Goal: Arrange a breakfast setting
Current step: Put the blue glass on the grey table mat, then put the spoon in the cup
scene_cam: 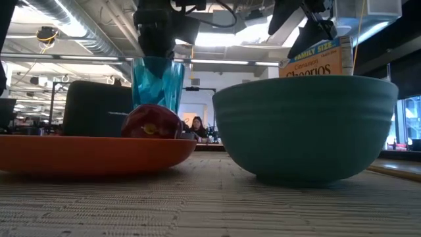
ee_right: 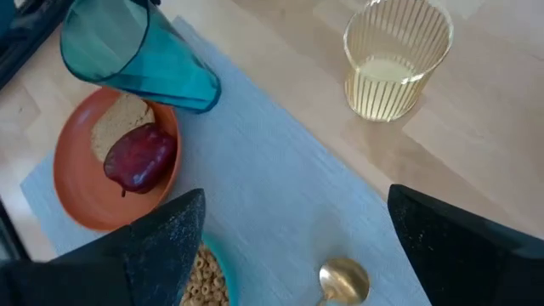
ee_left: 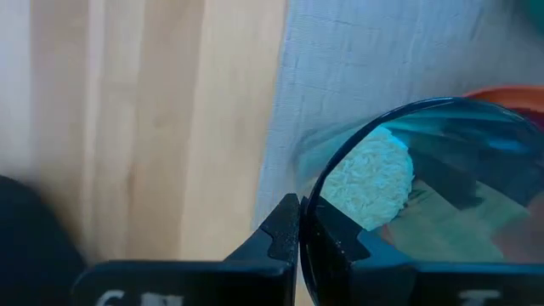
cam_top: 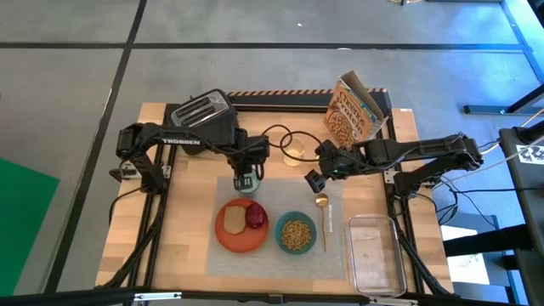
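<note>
Left tool (cam_top: pixel 247 176) clenched on the green cup's (cam_top: pixel 246 180) rim, at the placemat's (cam_top: pixel 280 191) far edge.
Nearer than the left tool: plate (cam_top: pixel 231 239) with toast (cam_top: pixel 233 220) and fruit (cam_top: pixel 256 216), bowl (cam_top: pixel 295 232) of cereal. Right tool (cam_top: pixel 318 170) spread apart, just beyond the spoon (cam_top: pixel 322 212), ribbed glass nearby.

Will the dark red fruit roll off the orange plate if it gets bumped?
Probably it would roll a little: the dark red fruit looks rounded and smooth. The round orange plate has a raised rim, and the toast slice touches the fruit, so both would likely stop it. It looks firm, not squishy.
</note>
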